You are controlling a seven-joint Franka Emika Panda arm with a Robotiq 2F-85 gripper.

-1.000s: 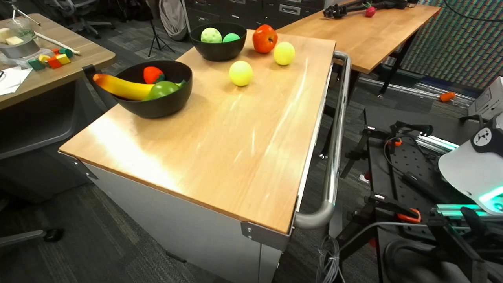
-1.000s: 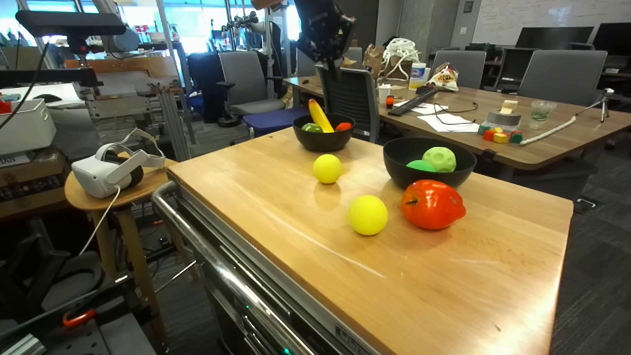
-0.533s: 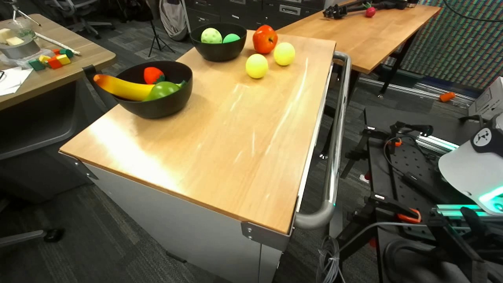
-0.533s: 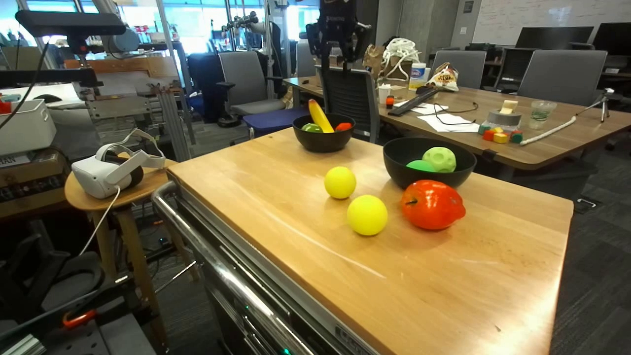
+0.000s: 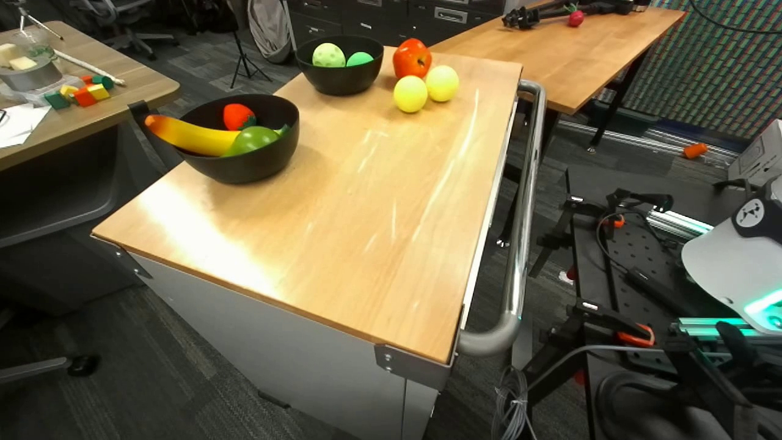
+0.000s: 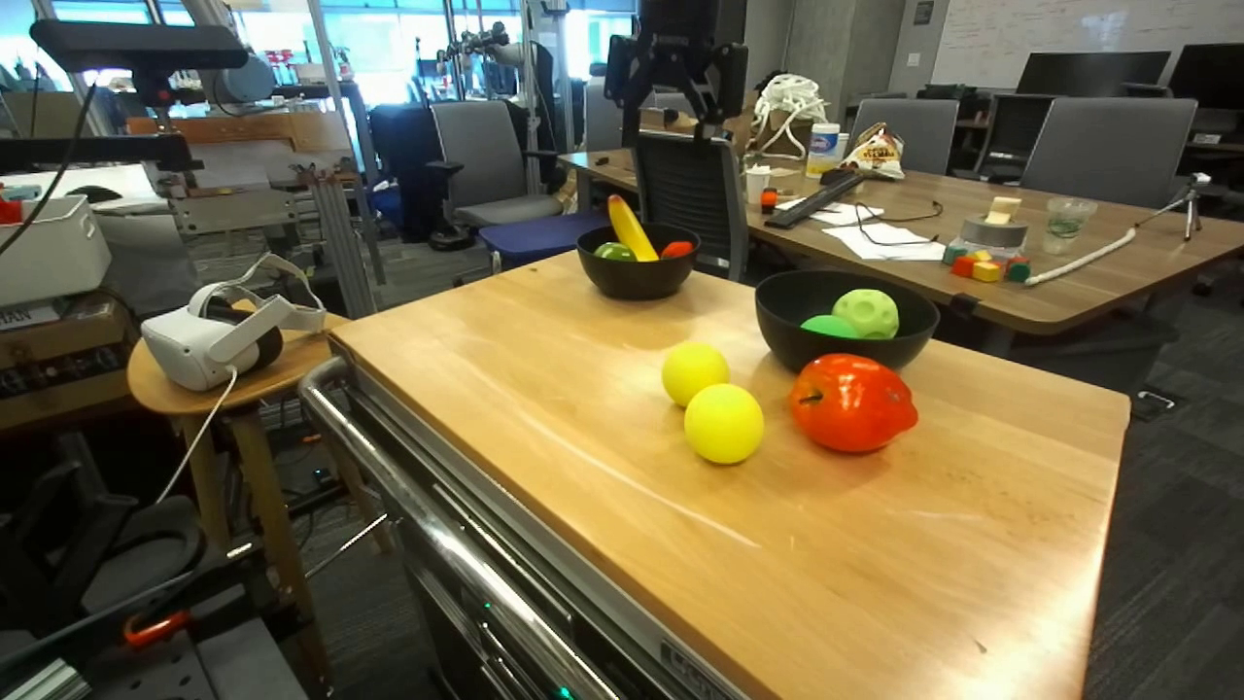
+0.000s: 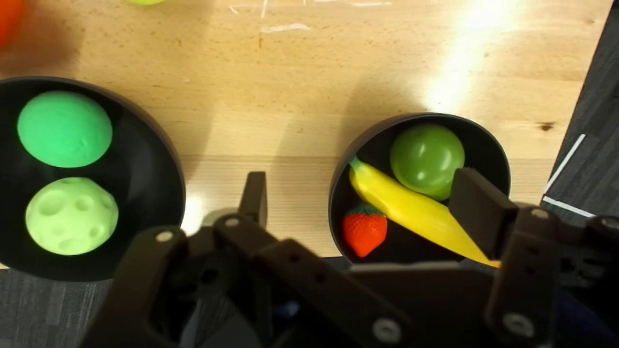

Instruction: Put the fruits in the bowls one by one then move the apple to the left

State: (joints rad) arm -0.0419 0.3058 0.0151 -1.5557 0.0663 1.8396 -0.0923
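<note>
The claw (image 6: pixel 668 129) is hanging above the table (image 5: pixel 342 244), unclenched: its fingers (image 7: pixel 254 193) are standing wide apart and are grasping nothing. Below it, in the wrist view, the fruit bowl (image 7: pixel 404 244) is holding three items: a green fruit (image 7: pixel 427 157), a banana (image 7: pixel 411 208) and a strawberry (image 7: pixel 365 233). The banana is leaning, with one end projecting over the rim. Well apart from this, the ball bowl (image 7: pixel 140 193) is holding a green ball (image 7: pixel 65 128) and a dimpled ball (image 7: pixel 72 216).

Just beside the ball bowl, the apple (image 6: pixel 853 403), so judged by its red skin and stem, is resting on the table. Near it, the nearer yellow ball (image 6: pixel 724 425) and the farther yellow ball (image 6: pixel 688 369) are sitting outside both bowls; whether they are touching each other is not showing clearly.

Status: the bowl-filling step is apparently nearing its end, as three fruits are lying in place. The apple is standing outside the bowls, so its move to the left is probably pending; no view is marking the target position. If the yellow balls are counting as fruits, two placements are also waiting; the task sentence is not settling this.
</note>
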